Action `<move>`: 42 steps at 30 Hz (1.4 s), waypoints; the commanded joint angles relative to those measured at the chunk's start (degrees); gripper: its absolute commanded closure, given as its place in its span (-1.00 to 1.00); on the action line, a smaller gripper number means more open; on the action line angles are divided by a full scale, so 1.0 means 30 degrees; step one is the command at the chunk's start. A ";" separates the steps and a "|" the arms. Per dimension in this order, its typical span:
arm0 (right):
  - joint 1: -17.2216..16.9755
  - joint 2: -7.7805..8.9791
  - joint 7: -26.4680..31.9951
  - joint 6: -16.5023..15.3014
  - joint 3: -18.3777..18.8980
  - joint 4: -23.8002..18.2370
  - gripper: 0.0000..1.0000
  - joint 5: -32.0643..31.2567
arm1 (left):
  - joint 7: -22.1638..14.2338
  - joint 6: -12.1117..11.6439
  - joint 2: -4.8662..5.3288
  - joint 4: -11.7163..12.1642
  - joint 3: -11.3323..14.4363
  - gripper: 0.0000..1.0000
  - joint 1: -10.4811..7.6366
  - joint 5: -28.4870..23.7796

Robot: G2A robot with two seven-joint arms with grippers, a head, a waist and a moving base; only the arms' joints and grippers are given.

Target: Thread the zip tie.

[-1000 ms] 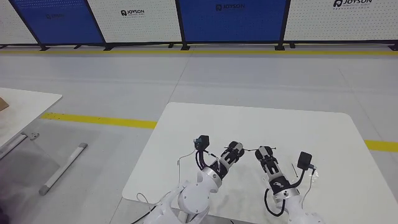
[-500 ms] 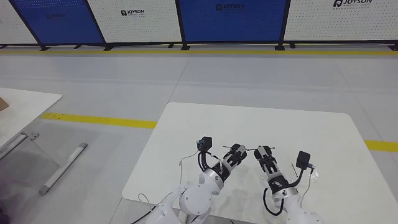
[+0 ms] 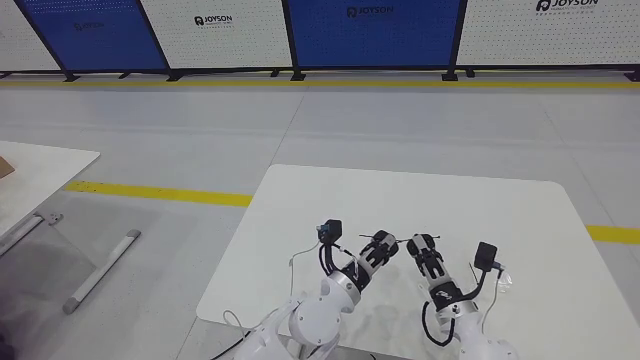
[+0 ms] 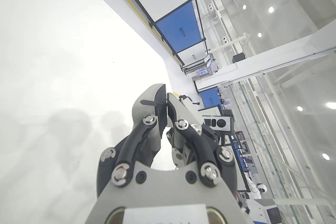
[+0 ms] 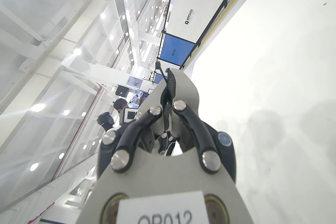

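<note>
Black zip tie (image 5: pixel 160 69) is off the table (image 3: pixel 450 200), held above its near part. Right tool (image 5: pixel 169 78) is pressed together on it, and a short end pokes past the tips. Left tool (image 4: pixel 166 101) is also clamped on a black strip, with a stub sticking out sideways. Both tools sit close together, nearly tip to tip over the table. The fingers hide most of the strap, so I can't tell whether it is threaded.

Around the table:
- Blue and white panels (image 3: pixel 375 10) stand well beyond the far edge.
- Yellow floor line (image 3: pixel 160 194) runs out from the left side.
- Second white table (image 3: pixel 40 175) sits farther left.
- Grey bar (image 3: pixel 100 270) lies on the floor between the two.
</note>
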 commanded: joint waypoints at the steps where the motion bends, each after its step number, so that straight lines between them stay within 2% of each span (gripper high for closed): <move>1: 0.0029 0.0002 0.0252 -0.0092 0.0033 0.0011 1.00 0.0298 | -0.0143 -0.0042 0.0008 -0.0035 -0.0036 1.00 0.0022 -0.0127; 21: 0.0083 0.0031 0.0464 0.0122 0.0071 -0.0139 1.00 -0.0013 | -0.0674 -0.0348 0.0086 -0.0369 -0.0218 1.00 0.0113 -0.0254; 22: 0.0082 0.0031 0.0430 0.0121 0.0069 -0.0146 1.00 -0.0042 | -0.0557 -0.0312 0.0088 -0.0374 -0.0237 0.96 0.0116 -0.0175; 23: 0.0079 0.0029 0.0397 0.0121 0.0063 -0.0149 1.00 -0.0059 | -0.0493 -0.0294 0.0086 -0.0374 -0.0232 0.38 0.0114 -0.0143; 24: 0.0076 0.0027 0.0362 0.0129 0.0059 -0.0151 1.00 -0.0069 | -0.0458 -0.0288 0.0083 -0.0373 -0.0219 0.10 0.0112 -0.0129; 26: 0.0087 0.0023 0.0251 0.0205 0.0077 -0.0099 1.00 -0.0115 | -0.0382 -0.0321 0.0078 -0.0373 -0.0215 0.04 0.0111 -0.0142; 30: 0.0152 0.0008 0.0103 0.0335 0.0094 0.0099 1.00 -0.0101 | -0.0015 -0.0434 0.0089 -0.0413 -0.0260 0.12 0.0182 0.0157; 31: 0.0167 0.0004 0.0076 0.0336 0.0088 0.0140 1.00 -0.0100 | 0.0056 -0.0451 0.0093 -0.0421 -0.0265 0.20 0.0202 0.0242; 32: 0.0178 -0.0001 0.0047 0.0326 0.0085 0.0186 1.00 -0.0086 | 0.0182 -0.0468 0.0102 -0.0412 -0.0289 0.38 0.0214 0.0441; 35: 0.0185 -0.0007 -0.0009 0.0345 0.0101 0.0284 1.00 -0.0063 | 0.0295 -0.0524 0.0110 -0.0374 -0.0296 0.64 0.0272 0.0599; 42: 0.0180 -0.0012 -0.0029 0.0349 0.0119 0.0299 1.00 -0.0084 | 0.0281 -0.0525 0.0109 -0.0364 -0.0307 0.94 0.0281 0.0612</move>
